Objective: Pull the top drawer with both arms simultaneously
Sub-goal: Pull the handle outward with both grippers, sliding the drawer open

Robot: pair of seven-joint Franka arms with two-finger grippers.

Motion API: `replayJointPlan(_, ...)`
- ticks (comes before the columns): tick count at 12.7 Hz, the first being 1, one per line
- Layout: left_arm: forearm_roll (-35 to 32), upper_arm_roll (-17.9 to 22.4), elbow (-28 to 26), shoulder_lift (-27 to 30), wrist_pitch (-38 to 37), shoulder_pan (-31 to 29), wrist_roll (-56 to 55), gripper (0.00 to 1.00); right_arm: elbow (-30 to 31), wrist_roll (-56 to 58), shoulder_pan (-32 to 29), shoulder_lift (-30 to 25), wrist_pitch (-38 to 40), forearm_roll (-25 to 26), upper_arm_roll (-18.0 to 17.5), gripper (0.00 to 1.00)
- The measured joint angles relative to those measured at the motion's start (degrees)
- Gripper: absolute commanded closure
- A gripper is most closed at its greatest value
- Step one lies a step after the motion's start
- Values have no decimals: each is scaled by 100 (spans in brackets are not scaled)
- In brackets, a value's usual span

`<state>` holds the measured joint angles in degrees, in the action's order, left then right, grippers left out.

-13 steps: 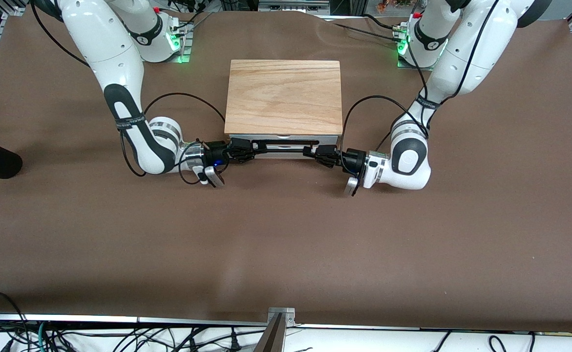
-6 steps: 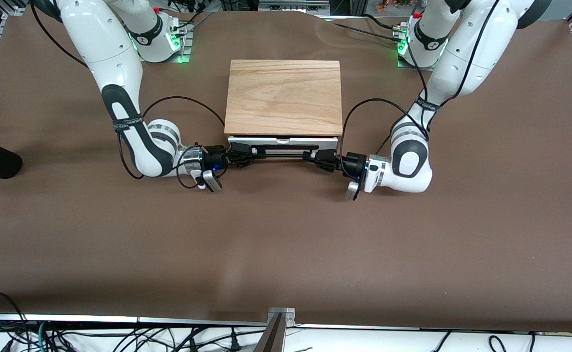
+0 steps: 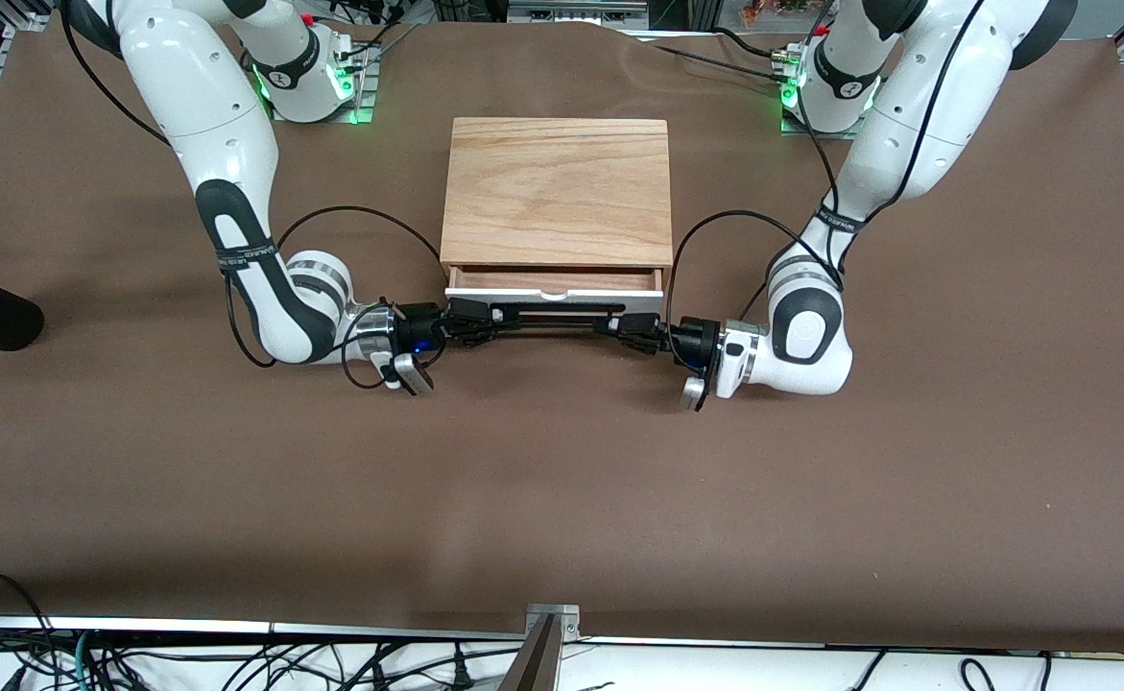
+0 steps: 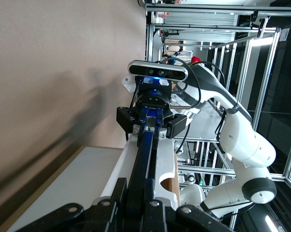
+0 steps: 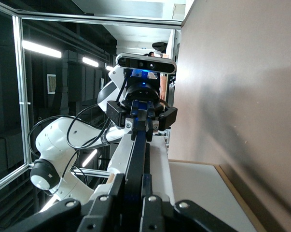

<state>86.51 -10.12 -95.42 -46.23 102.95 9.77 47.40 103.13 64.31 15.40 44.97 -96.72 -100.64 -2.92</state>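
Wooden box [image 3: 557,190] stands at 12 o'clock on the table [image 3: 562,480]; its top drawer [image 3: 555,285] is out a little toward 6 o'clock. The right gripper [image 3: 478,319] is closed on the 9 o'clock end of the black bar handle [image 3: 554,317], the left gripper [image 3: 622,326] on its 3 o'clock end.

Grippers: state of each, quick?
Left gripper: shut on the top drawer's bar handle.
Right gripper: shut on the same bar handle.
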Motion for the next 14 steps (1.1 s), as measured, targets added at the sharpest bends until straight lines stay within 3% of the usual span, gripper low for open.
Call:
replayJointPlan(9,-25,38,1108,-613,76,11,-512,100,-894,-459,-34,424,-183,9,94,91)
replayJointPlan(14,-25,43,1396,-739,219,20,-744,100,-1304,-670,-19,613,-252,48,155,91)
